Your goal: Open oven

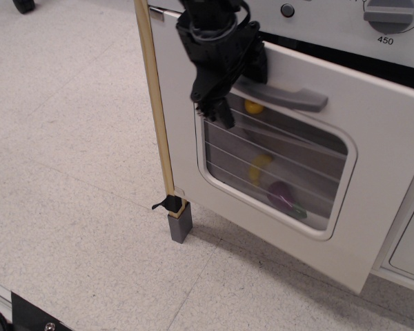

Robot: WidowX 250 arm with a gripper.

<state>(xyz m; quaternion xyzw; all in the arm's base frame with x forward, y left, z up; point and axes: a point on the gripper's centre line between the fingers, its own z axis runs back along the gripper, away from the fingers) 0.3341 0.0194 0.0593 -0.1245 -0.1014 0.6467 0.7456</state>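
We see the oven [372,172] filling the right side of the view, standing on a speckled floor [69,172]. Its door [393,207] is swung outward at the right, with a dark gap showing between the upper edge of the door and the control panel [324,17] above it. The grey bar handle [290,96] sits across the top of the door, above the rounded window [276,176] crossed by thin wires. Through the window we make out a yellow shape, a second yellow piece lower down, and a purple object beneath that.

The black gripper [217,110] hangs over the left end of the handle, its tip at the window's upper left corner. Its jaws are spread, but we cannot tell whether they hold the handle.

On the panel we read "450" [385,40] beside the grey dial [393,14], and a cut-off number further right. A small dark button [287,10] sits left of it. A wooden post [155,103] runs down the left edge to a grey foot [180,224].
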